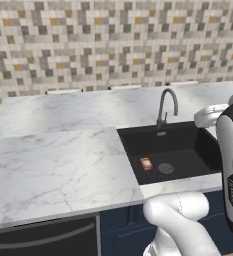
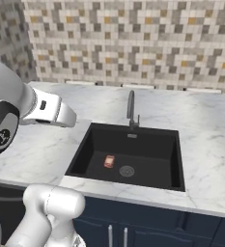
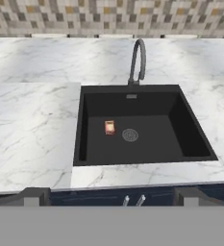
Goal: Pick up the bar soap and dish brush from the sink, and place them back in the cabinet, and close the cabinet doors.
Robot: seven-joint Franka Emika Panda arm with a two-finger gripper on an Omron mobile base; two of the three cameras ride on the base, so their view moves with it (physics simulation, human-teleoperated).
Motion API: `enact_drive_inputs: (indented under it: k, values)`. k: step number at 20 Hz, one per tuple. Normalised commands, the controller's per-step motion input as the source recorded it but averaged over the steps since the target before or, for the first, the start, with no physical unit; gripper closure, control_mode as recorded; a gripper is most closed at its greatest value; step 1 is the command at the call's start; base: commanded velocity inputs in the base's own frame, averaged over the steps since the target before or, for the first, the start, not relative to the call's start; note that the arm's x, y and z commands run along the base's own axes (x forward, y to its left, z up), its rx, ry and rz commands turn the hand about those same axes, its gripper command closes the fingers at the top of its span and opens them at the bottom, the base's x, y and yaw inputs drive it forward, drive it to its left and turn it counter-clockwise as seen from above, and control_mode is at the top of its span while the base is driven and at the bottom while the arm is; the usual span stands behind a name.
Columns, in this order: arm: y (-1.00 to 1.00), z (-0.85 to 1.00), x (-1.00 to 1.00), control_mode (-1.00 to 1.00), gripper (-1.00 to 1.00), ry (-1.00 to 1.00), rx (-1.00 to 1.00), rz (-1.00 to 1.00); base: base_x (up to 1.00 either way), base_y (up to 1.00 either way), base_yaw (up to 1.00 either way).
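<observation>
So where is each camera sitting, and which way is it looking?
Left base view: behind the arm's left, looking forward and down at the black rectangular sink; white arm at lower right.
Right base view: behind its right, facing the same sink; arm at lower left.
Hand view: on the hand, looking down at the sink; the open gripper has dark finger tips at the bottom.
All share the small reddish-orange bar soap beside the round silver drain, and the curved dark grey faucet.

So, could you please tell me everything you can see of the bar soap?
The bar soap is a small, flat, reddish-orange rectangular block with a paler patch at its centre. It lies flat on the floor of the black sink, just beside the round silver drain and apart from it, on the side away from the basin's right wall. Nothing but the sink floor touches it.
</observation>
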Motion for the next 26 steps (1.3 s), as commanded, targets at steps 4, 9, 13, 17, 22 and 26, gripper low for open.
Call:
enact_drive_inputs:
  k: [4, 9, 13, 17, 22, 26]
  values:
    - [0.0, 0.0, 0.0, 1.0, -1.0, 0.0, 0.0, 0.0, 0.25, -0.17, -0.04]
    - [0.0, 0.0, 0.0, 1.0, -1.0, 0.0, 0.0, 0.0, 0.33, -0.14, -0.03]
    - [0.0, 0.0, 0.0, 1.0, -1.0, 0.0, 0.0, 0.0, 0.38, -0.12, 0.0]
    - [0.0, 0.0, 0.0, 1.0, -1.0, 0.0, 0.0, 0.0, 0.29, -0.04, 0.0]
    - [-0.01, -0.22, 0.19, -1.0, -1.0, 0.03, 0.0, 0.0, 0.0, 0.0, 0.0]
    - [0.0, -0.43, 0.33, -1.0, -1.0, 0.04, 0.0, 0.0, 0.0, 0.0, 0.0]
